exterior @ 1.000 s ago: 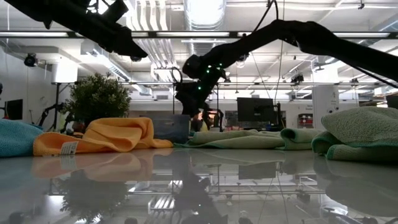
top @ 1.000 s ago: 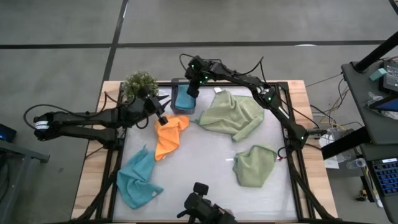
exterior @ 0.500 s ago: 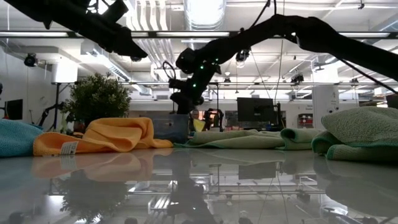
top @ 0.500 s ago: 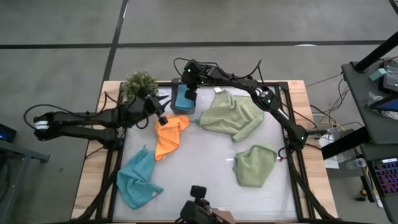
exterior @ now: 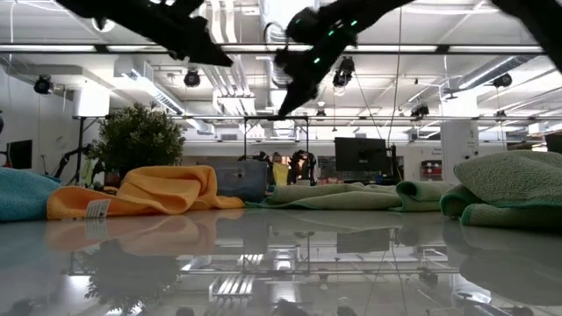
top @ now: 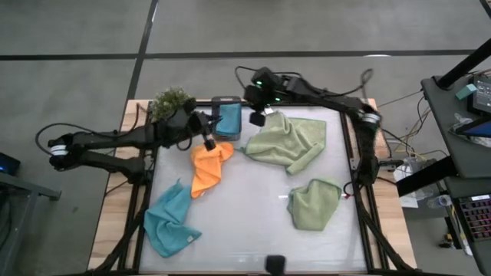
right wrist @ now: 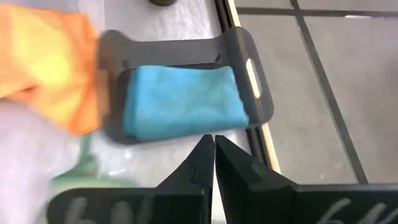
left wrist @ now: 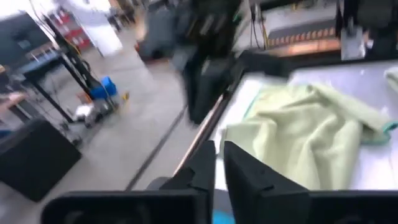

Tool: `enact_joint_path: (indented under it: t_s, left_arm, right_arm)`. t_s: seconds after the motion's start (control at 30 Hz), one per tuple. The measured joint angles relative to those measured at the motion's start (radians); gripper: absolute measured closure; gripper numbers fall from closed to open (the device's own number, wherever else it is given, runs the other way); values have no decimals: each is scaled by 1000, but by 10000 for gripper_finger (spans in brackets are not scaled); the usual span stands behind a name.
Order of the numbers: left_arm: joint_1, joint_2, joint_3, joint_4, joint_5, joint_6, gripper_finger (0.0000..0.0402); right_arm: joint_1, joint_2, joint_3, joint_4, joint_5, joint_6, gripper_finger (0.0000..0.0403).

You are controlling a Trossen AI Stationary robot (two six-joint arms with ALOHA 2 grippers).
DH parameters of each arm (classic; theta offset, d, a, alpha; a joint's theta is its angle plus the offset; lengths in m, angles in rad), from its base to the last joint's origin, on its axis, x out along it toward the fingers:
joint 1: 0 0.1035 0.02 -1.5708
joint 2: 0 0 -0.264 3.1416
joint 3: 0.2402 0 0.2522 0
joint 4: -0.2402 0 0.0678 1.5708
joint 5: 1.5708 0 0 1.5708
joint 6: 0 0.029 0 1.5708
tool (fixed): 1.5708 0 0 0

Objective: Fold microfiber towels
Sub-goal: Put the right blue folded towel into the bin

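Left tool (top: pixel 209 142): fingers pressed together, empty, raised high above the back edge of the orange towel (top: pixel 209 169).
Right tool (top: pixel 258 119): fingers closed on nothing, hanging high between the dark tray (right wrist: pixel 249 74) and the big sage green towel (top: pixel 290 141).
Folded blue towel (right wrist: pixel 180 101): lies flat inside the tray, just beside the left tool; in the high view that arm covers part of it.
Second blue towel (top: pixel 169 219): crumpled, well apart from both tools, towards the bench (top: pixel 245 222) front; the low view cuts it off at the frame edge.
Small sage green towel (top: pixel 314 202): bunched, well apart from the right tool.
Potted plant (top: pixel 170 102): behind the left arm, partly hidden by it from above.
Hard to make out: the left wrist view is blurred; only a pale green cloth past the fingers reads clearly.
Writing: a white tag (exterior: pixel 97 209) on the orange towel, print too small to read.
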Motion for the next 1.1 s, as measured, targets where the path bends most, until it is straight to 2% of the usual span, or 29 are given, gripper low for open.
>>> enact_joint_path:
  t_s: [0.23, 0.4, 0.57, 0.77, 1.1]
  left_arm:
    - [198, 222, 242, -225, 228, 11, 401]
    - [326, 396, 373, -340, 338, 76, 401]
    - [407, 551, 461, -396, 355, 89, 401]
    - [448, 712, 519, -386, 370, 92, 402]
    - [460, 853, 557, -324, 370, 96, 402]
  right_arm:
    - [-1, -262, -308, 110, 1, 17, 394]
    - [-6, -391, -486, 244, 0, 17, 394]
    - [-21, -478, -622, 369, 2, 40, 394]
    - [-48, -528, -729, 481, 1, 55, 394]
    - [-78, -510, -781, 551, 1, 82, 394]
